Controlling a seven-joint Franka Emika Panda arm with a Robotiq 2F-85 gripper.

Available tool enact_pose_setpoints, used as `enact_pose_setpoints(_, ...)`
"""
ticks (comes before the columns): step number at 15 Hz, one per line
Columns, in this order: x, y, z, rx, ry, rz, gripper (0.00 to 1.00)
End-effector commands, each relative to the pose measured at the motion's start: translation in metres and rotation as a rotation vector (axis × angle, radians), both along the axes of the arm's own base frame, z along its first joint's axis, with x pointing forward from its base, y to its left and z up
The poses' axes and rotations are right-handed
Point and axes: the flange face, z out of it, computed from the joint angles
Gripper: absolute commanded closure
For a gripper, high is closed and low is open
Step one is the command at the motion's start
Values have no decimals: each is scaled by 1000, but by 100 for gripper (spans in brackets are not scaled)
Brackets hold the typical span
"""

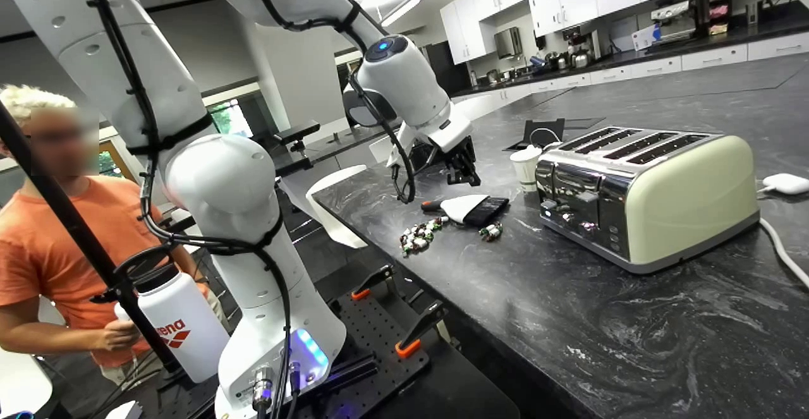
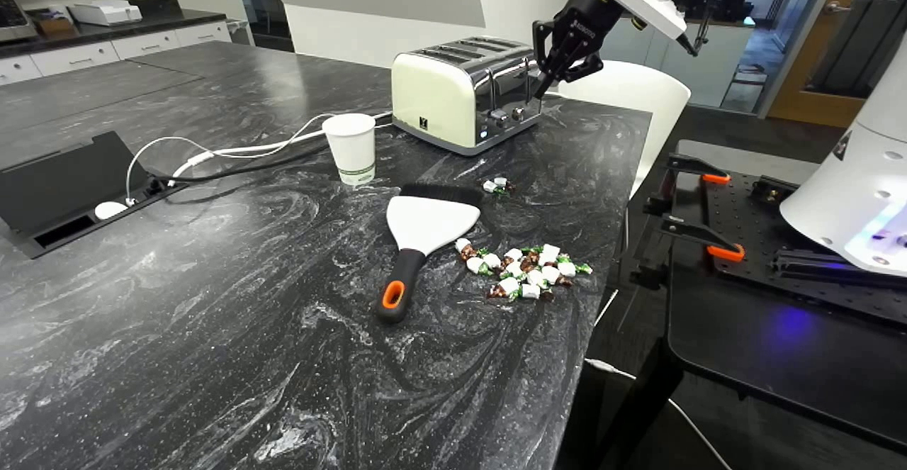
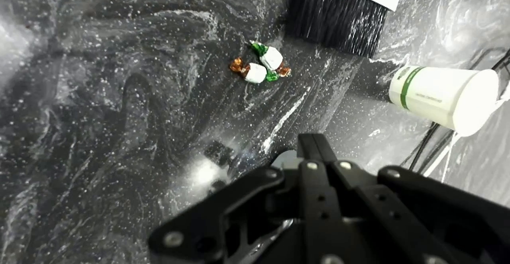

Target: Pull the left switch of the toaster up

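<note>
My gripper (image 3: 317,146): pinched together, empty | left switch (image 2: 499,116) of toaster (image 2: 453,94): likely light but stiff, maybe slick | I'd catch its underside, pushing upward

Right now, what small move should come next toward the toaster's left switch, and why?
I'd probably ease the gripper toward the front of the toaster: an exterior view shows a gap between them, and in the wrist view the jaws are closed together.
</note>
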Motion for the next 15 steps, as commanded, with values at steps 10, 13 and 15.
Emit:
enact_pose_setpoints(10,21,-19,-35,-42,-100,-105,99)
enact_pose_setpoints(13,32,-23,-52,-59,-75,-106,99)
enact_pose_setpoints(15,37,-25,-52,-91,-66,-130,100)
